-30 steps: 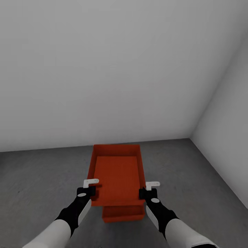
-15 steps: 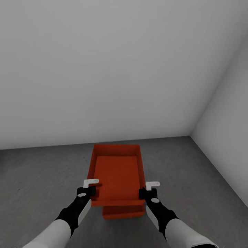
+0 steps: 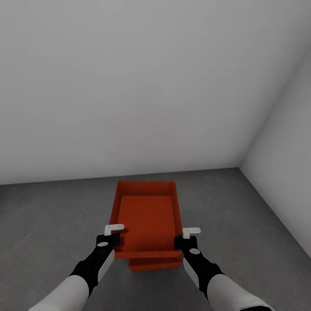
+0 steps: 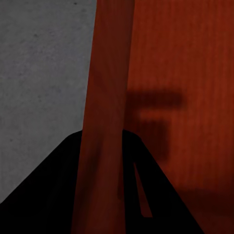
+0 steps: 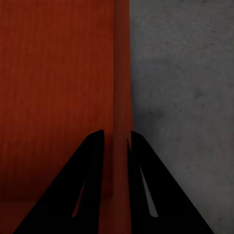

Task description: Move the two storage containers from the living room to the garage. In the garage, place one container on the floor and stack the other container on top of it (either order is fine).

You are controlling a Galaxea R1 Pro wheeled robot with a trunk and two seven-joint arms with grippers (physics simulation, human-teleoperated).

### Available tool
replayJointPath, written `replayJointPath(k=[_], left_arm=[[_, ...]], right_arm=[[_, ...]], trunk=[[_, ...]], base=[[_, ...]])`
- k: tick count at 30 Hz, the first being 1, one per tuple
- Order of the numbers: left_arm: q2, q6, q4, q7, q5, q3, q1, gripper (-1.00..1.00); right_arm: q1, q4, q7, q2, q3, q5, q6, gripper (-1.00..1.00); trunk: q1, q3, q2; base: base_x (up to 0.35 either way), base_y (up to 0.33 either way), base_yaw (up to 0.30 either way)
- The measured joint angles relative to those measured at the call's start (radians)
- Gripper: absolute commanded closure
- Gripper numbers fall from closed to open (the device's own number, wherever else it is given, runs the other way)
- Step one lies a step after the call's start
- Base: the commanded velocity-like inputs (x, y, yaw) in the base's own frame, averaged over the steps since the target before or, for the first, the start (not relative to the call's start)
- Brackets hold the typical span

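Pincers clamp the upper storage container (image 3: 147,220) by its side walls, the left pincer (image 3: 113,235) on one wall and the right pincer (image 3: 183,238) on the other. It sits over the lower storage container (image 3: 153,264) on the dark grey floor (image 3: 52,224), near the garage's grey wall (image 3: 129,86).
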Motion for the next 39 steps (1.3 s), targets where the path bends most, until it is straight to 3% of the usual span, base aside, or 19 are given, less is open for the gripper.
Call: replayJointPath(k=[13, 39], left_arm=[[0.0, 0.0, 0.001, 0.0, 0.0, 0.001, 0.0, 1.0], [-0.001, 0.0, 0.007, 0.0, 0.0, 0.004, 0.0, 1.0]], right_arm=[[0.0, -0.001, 0.001, 0.0, 0.0, 0.0, 0.002, 1.0], [0.0, 0.0, 0.001, 0.0, -0.002, 0.005, 0.007, 1.0]], trunk=[[0.0, -0.019, 0.0], [0.0, -0.02, 0.0]], base=[[0.0, 0.0, 0.0], [0.0, 0.0, 0.0]])
